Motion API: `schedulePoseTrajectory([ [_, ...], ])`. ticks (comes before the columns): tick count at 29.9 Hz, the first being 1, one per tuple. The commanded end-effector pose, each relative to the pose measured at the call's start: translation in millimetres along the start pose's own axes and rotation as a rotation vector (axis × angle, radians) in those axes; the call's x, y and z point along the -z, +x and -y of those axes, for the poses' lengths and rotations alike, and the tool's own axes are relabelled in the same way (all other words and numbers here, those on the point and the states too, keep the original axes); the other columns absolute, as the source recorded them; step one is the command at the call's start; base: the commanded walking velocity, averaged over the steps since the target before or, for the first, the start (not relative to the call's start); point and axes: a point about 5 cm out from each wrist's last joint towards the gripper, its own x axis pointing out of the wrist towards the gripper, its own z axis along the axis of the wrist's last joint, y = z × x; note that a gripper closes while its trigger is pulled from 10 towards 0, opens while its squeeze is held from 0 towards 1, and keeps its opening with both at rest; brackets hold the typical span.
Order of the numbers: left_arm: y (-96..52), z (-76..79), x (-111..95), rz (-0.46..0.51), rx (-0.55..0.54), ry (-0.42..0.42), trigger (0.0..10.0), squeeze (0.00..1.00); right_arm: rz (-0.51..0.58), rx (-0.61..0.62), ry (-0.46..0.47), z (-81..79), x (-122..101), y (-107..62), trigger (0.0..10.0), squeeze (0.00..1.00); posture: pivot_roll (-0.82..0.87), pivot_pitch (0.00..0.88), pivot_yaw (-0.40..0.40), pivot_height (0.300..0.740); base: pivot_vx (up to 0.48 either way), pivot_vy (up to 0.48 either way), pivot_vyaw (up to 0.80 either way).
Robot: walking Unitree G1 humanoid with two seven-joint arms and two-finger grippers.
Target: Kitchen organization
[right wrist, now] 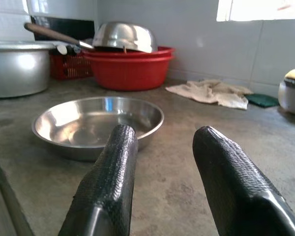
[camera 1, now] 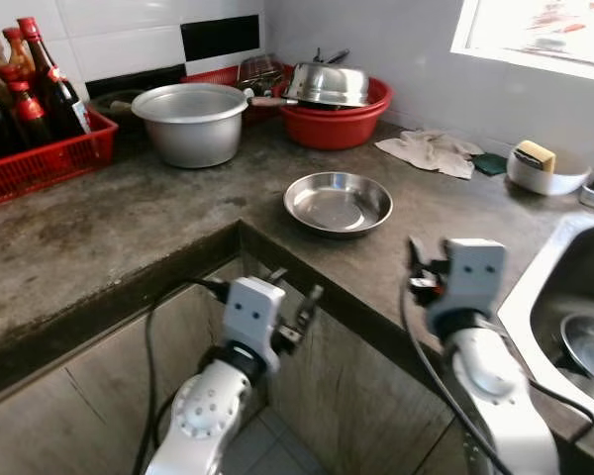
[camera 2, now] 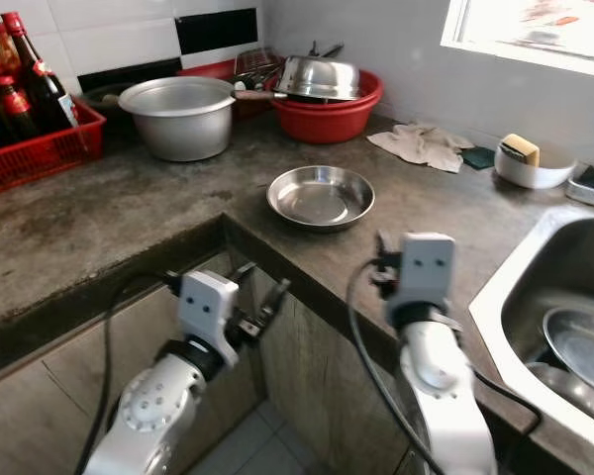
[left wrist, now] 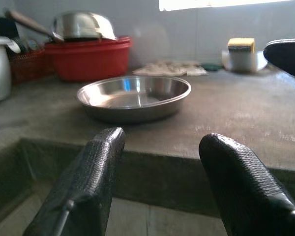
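Behind the steel dish (camera 1: 338, 202), red basin (camera 1: 337, 123) contents half hidden

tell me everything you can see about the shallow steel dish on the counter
The shallow steel dish is round, shiny metal with a low sloping wall, a thin rolled rim and a flat bottom. It looks empty and sits upright on the grey stone counter near the inner corner. Nothing else touches it. Both grippers, left gripper and right gripper, point at it with open fingers, short of it.
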Motion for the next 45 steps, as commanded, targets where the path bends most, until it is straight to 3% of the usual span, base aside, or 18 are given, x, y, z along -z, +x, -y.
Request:
schedulePoseTrajectory([
  [1, 1.8, 4.3, -1, 0.006, 0.012, 0.002, 10.0, 0.0, -0.008, 0.023, 0.003, 6.1, 0, 0.2, 10.0, 0.0, 0.06, 0.008, -0.023, 0.74, 0.0, 0.0, 0.0],
  [6, 1.9, 4.2, -1, 0.002, 0.008, 0.009, 10.0, 0.0, 0.0, -0.006, 0.042, 1.4, -4, 2.1, 10.0, 0.0, 0.06, 0.011, -0.024, 0.74, 0.0, 0.0, 0.0],
  [11, 3.3, 2.0, -2, 0.007, -0.009, 0.028, 10.0, 0.0, 0.013, -0.044, 0.011, -3.6, -6, 5.0, 10.0, 0.0, 0.06, 0.012, -0.024, 0.74, 0.0, 0.0, 0.31],
  [21, 3.1, 1.4, -1, 0.0, -0.017, 0.039, 10.0, 0.0, -0.012, -0.054, 0.017, -6.0, -5, 11.1, 10.0, 0.0, 0.06, 0.011, -0.025, 0.74, 0.391, 0.0, 0.32],
  [29, 3.3, 2.2, 0, 0.001, -0.016, 0.024, 10.0, 0.0, -0.012, -0.044, 0.011, -2.9, -6, 15.7, 10.0, 0.0, 0.06, 0.005, -0.029, 0.74, 0.448, 0.0, 0.0],
  [39, 3.3, 2.2, 0, 0.001, -0.019, 0.026, 10.0, 0.0, -0.073, -0.021, -0.008, 2.6, -5, 29.3, 10.0, 0.0, 0.06, 0.003, -0.029, 0.74, 0.0, 0.0, 0.0],
  [40, 2.9, 2.4, 0, 0.002, -0.017, 0.026, 10.0, 0.0, -0.09, -0.014, -0.008, 3.9, -6, 34.9, 10.0, 1.0, 0.07, 0.004, -0.032, 0.74, 0.0, 0.0, 0.0],
  [45, 1.4, 3.5, 0, 0.0, -0.016, 0.023, 10.0, 0.0, -0.191, 0.02, -0.048, 6.5, -2, 51.2, 10.0, 0.98, 0.07, 0.013, -0.037, 0.74, 0.0, 0.0, 0.0],
])
